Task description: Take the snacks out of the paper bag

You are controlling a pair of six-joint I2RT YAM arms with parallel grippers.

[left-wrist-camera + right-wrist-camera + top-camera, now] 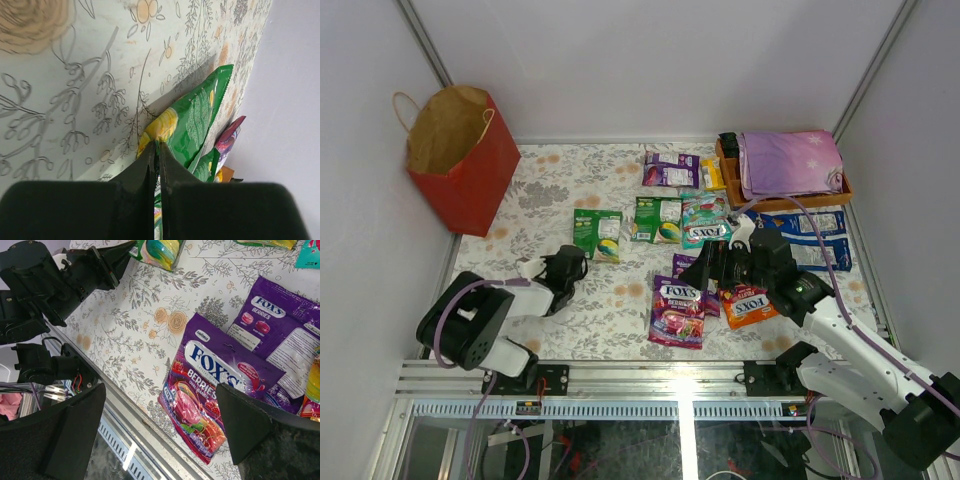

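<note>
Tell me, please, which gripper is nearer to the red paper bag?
Left. The left gripper is on the near side of the paper bag, beside a green packet; the right gripper is much farther right, over the purple packets.

Paper bag point(460, 165) far left — snacks point(678, 310) right

One paper bag point(470, 180), two green packets point(597, 235) point(657, 220), two blue-and-white packs point(817, 222) point(823, 257).
</note>
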